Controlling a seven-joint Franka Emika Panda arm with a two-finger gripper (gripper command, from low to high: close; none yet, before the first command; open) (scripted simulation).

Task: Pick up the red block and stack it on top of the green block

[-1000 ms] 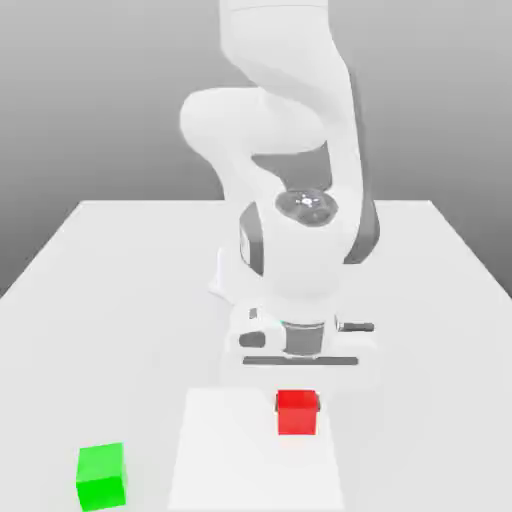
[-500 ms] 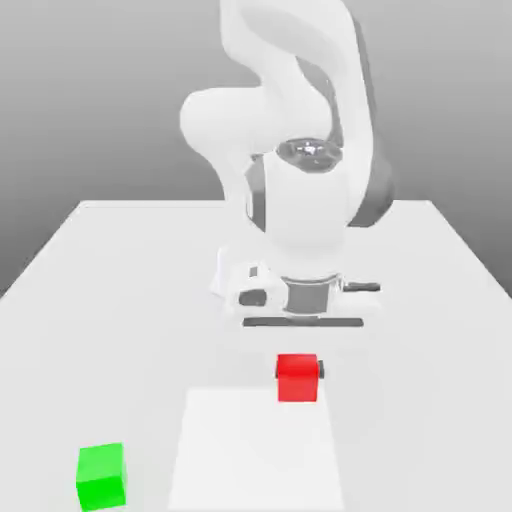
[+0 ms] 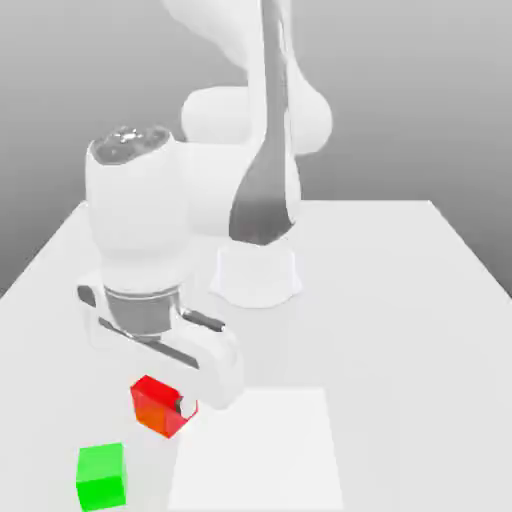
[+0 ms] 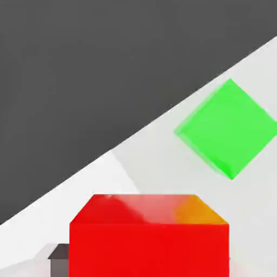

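One red block point(image 3: 160, 405), one green block point(image 3: 101, 476). Red block lifted off tabletop point(image 3: 400, 330), tilted, lower left of exterior frame, pinched in claw point(image 3: 168, 407). Green block on tabletop just below it, close to near edge. Blocks apart. Exterior view's right half of tabletop open, white sheet point(image 3: 260, 450) beside blocks.

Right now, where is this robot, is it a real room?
Probably not: it looks like a computer-made test scene. A plain white table, a blank grey backdrop, and two flat-coloured cubes, the red block and green block.
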